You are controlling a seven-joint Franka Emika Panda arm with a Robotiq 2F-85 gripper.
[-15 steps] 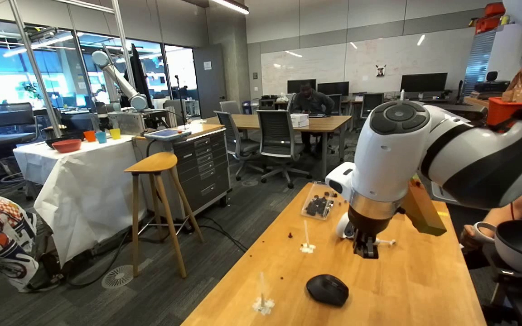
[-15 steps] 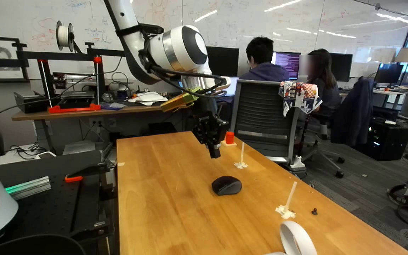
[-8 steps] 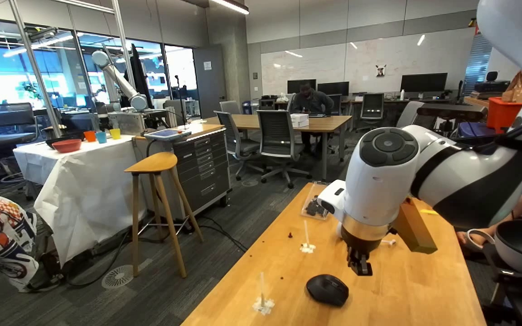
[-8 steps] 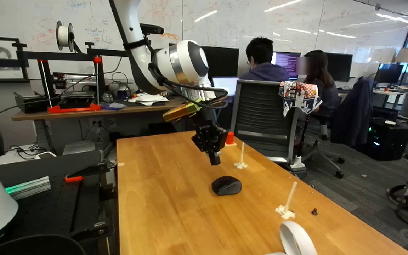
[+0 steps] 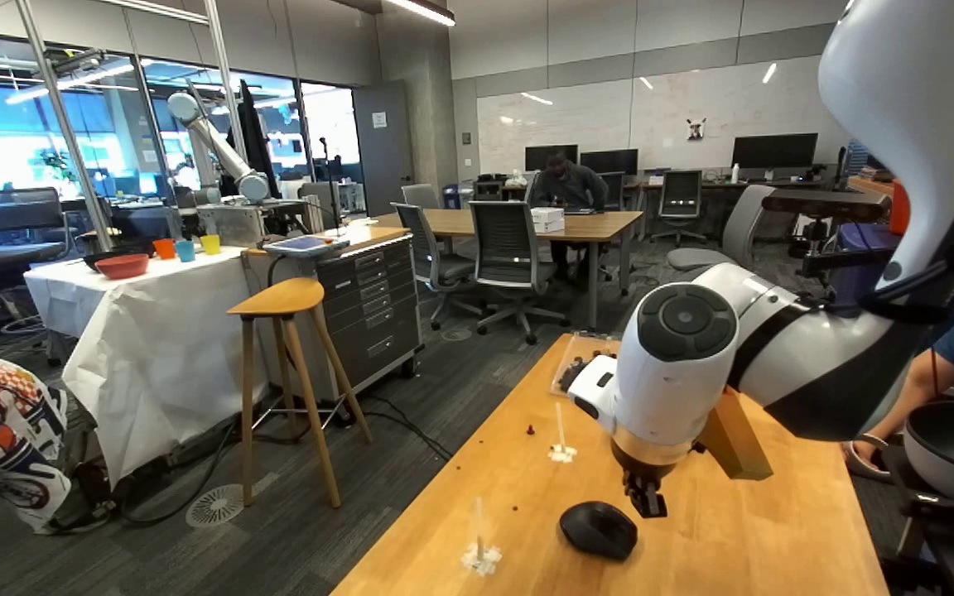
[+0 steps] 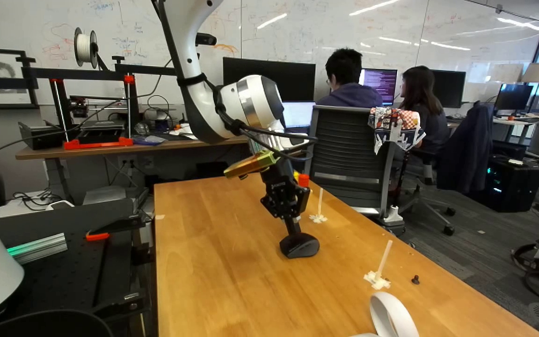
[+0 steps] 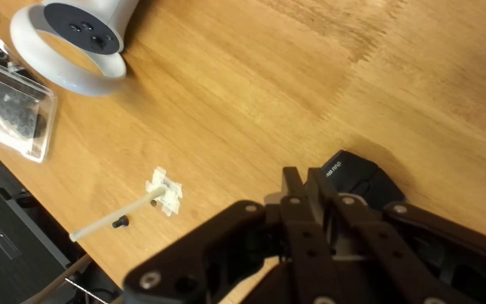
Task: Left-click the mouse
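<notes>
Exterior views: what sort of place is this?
Probably a robotics lab or shared workspace: there's another robot arm in the background, a 3D printer and a scribbled-on whiteboard.

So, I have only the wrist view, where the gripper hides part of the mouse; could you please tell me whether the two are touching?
Observer: They seem just apart: in an exterior view, a thin strip of table shows between the gripper and the mouse.
Operator: Thank you. Is the taped stick I see the only one?
Observer: No, both exterior views show a second stick taped to the table.
</notes>
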